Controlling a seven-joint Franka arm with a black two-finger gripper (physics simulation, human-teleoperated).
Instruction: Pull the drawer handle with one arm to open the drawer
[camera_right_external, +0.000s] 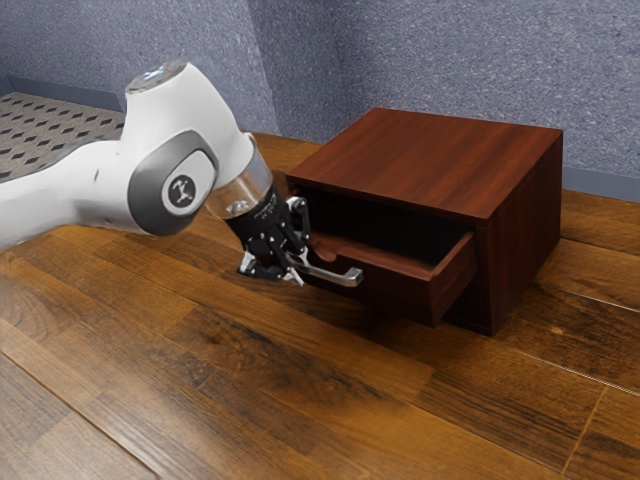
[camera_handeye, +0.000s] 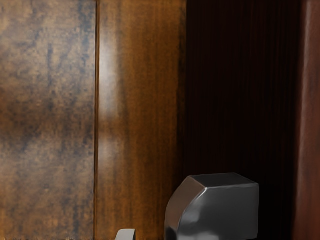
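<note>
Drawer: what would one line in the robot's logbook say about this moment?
gripper: at arm-side end of handle | drawer: partly out of cabinet | grip: unclear | cabinet: on wooden floor

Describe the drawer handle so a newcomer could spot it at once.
Find the dark reddish wooden cabinet standing on the plank floor. Its one drawer sticks partly out of the front, and the handle is the short bar mounted on that drawer's face. It is the only shiny grey metal part against all the wood.
</note>
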